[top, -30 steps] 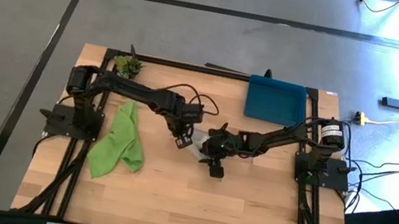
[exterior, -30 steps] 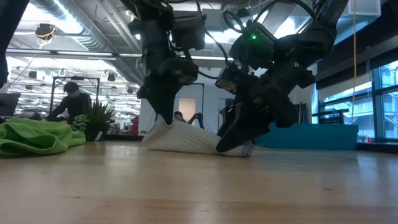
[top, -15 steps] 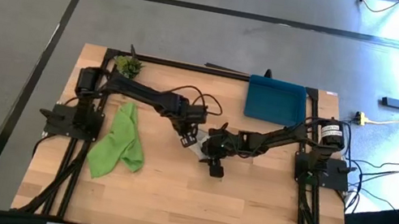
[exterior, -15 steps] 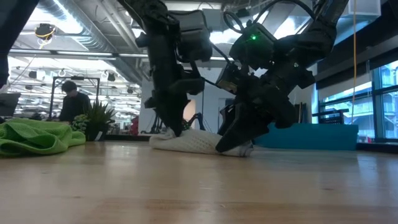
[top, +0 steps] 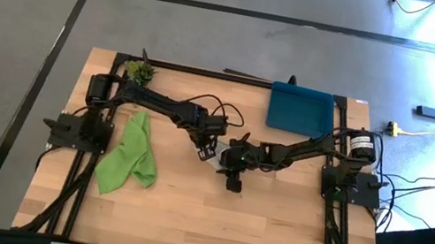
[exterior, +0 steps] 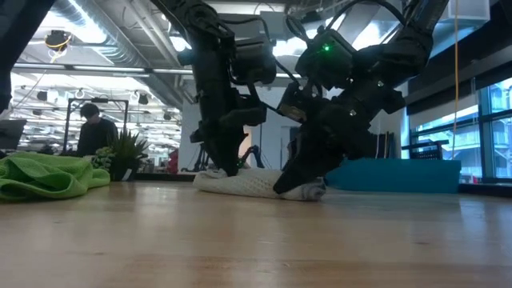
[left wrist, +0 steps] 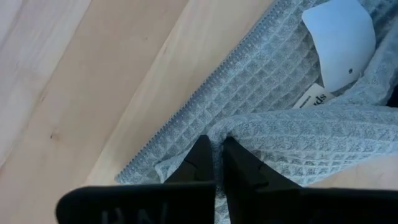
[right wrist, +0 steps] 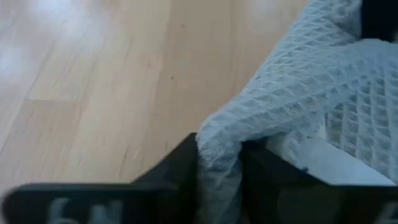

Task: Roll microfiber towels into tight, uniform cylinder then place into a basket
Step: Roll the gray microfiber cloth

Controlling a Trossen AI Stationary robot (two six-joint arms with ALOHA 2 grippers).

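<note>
The light grey towel (top: 217,157) lies bunched in a low roll (exterior: 254,182) at mid-table, its white tag (left wrist: 339,38) showing. My left gripper (top: 207,148) is shut on its left end and my right gripper (top: 229,165) is shut on its right end. The lime green towel (top: 131,156) lies crumpled on the table's left part (exterior: 44,176). The dark-blue basket (top: 300,110) stands at the far right, nothing showing in it. My left gripper pinches a raised fold of the grey towel (left wrist: 217,132) between its two fingers (left wrist: 239,163), at the roll's left end. The fingers come from above, pointing down. The towel lies on the table below them. My right gripper pinches the bunched right end of the grey towel (right wrist: 216,152) between its two fingers (right wrist: 264,171). It comes slanting down from the table's right (exterior: 298,180). That end rests on the table.
A small green potted plant (top: 139,71) stands at the far left corner. Bare wood (top: 216,230) spreads across the near half of the table. In the low view a person (exterior: 90,128) shows in the room beyond.
My left gripper has gone toward the table's right edge, closer to my right gripper, and a little down. The towel's left end, held up in a peak before, now lies low, and the roll is shorter between the two grippers.
</note>
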